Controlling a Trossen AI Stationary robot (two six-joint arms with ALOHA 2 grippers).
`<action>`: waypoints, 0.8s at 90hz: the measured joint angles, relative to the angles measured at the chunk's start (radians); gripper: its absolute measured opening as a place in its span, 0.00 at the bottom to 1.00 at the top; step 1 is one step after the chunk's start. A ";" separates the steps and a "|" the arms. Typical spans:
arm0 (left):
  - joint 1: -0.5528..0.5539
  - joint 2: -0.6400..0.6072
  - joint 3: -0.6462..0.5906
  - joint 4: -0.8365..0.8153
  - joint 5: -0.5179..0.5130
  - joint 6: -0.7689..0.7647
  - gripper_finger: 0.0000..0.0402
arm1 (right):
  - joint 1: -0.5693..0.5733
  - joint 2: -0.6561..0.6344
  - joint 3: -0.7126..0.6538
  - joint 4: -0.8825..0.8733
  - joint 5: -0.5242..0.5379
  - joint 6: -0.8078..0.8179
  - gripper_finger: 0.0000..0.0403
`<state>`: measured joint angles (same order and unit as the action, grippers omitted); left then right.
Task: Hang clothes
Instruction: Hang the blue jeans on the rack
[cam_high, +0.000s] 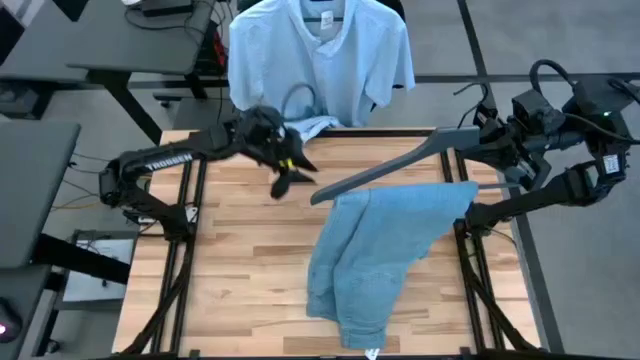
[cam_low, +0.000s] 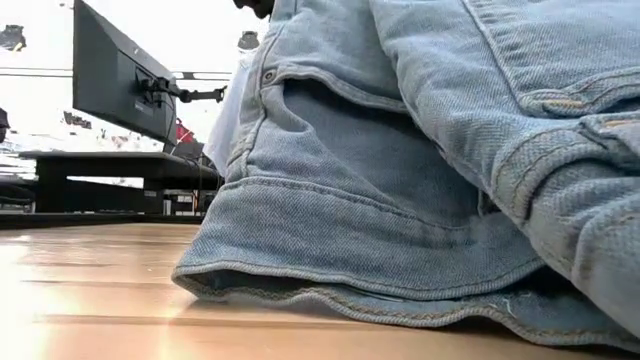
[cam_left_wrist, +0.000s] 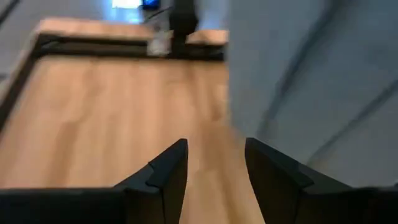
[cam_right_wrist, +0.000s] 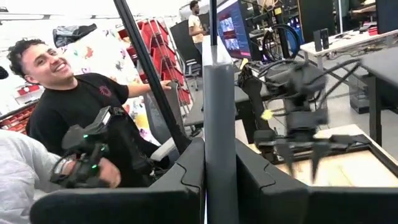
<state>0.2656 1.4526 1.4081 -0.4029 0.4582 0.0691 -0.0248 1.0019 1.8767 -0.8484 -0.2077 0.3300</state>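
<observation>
Where the low view is nearest its subject, the light blue denim jeans (cam_low: 420, 200) are seen lying in a heap on the wooden surface (cam_low: 90, 290), a hem and a seamed pocket edge touching the boards. From above, the jeans (cam_high: 385, 250) are shown draped from the bar of a dark hanger (cam_high: 395, 165), with the lower part bunched on the surface (cam_high: 240, 260) toward its near edge.

The hanger is gripped at its right end by the right hand (cam_high: 487, 137), which is held over the surface's right rear corner. In the right wrist view, the fingers (cam_right_wrist: 186, 171) are closed against a grey upright bar of the hanger (cam_right_wrist: 219, 124).

The left hand (cam_high: 290, 172) is held over the rear left part of the surface, just beside the hanger's free tip and apart from it. In the left wrist view, its two dark fingers (cam_left_wrist: 168, 171) are spread, with nothing between them and pale blue cloth just beside.

Beyond the rear edge, the pale blue-white collared shirt (cam_high: 318, 55) is hung spread out, facing the camera. A person in a black t-shirt (cam_right_wrist: 74, 106) is seen farther off in the room.
</observation>
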 joint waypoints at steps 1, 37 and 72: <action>-0.006 0.002 0.000 0.009 0.000 -0.008 0.36 | -0.001 0.000 0.000 0.000 0.000 0.002 0.07; -0.083 -0.049 0.023 -0.079 -0.220 -0.138 0.36 | -0.096 0.046 0.000 -0.016 0.051 -0.087 0.07; -0.005 -0.238 0.255 -0.305 -0.617 -0.251 0.36 | -0.281 0.201 0.000 -0.133 0.013 -0.412 0.07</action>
<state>0.2604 1.2146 1.6629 -0.7078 -0.1591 -0.1820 -0.3058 1.2025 1.8763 -0.9815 -0.1946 -0.0815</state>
